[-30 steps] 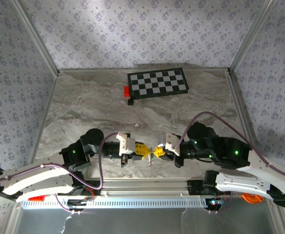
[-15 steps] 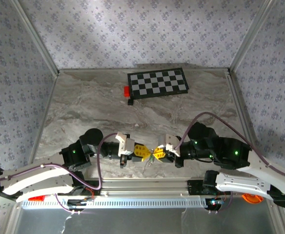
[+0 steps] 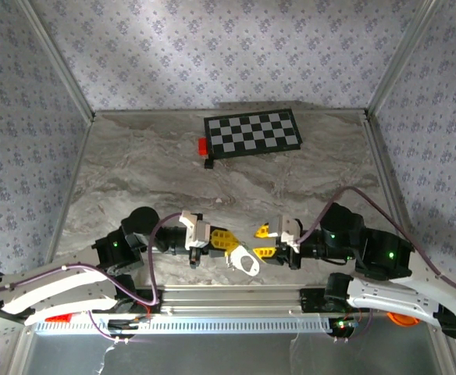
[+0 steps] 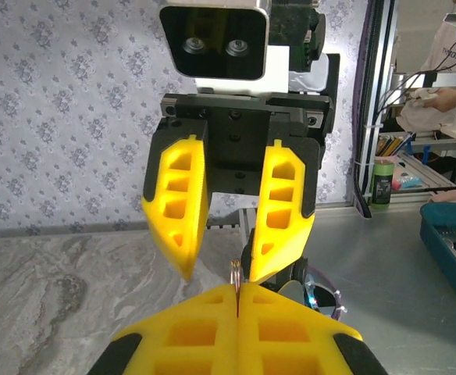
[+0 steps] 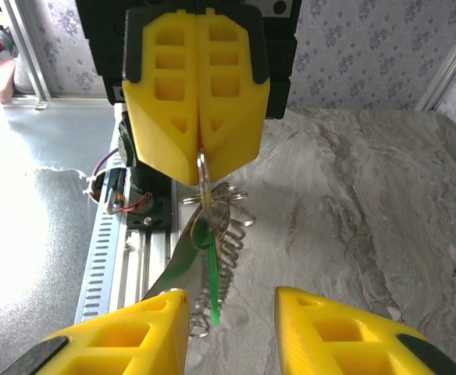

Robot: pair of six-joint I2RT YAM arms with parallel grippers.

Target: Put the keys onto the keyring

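The left gripper (image 3: 229,242) reaches in toward the middle of the near edge of the marble surface (image 3: 150,172). Its yellow fingers (image 5: 165,101) are pressed tight together, pinching the thin metal keyring (image 5: 203,176) right at their tips. Seen from the right wrist, the ring hangs edge-on out of that pinch. Under it is a bunch of wire loops, the silvery flat blade of the keys (image 5: 175,262) slanting down to the left, a bright green tag (image 5: 211,269) and a short coiled chain (image 5: 212,293). All of it dangles above the marble near the edge of the surface. I cannot tell how many keys are in the bunch or whether they are threaded on the ring. From overhead, the bunch shows as a pale patch just below the left fingertips. The right gripper (image 3: 261,242) faces the left one from just beside it, its fingers (image 4: 177,199) spread apart with nothing between them and clear of the ring. At the far side of the surface lie a checkerboard (image 3: 253,133) and a small red block (image 3: 203,144), well apart from both grippers.
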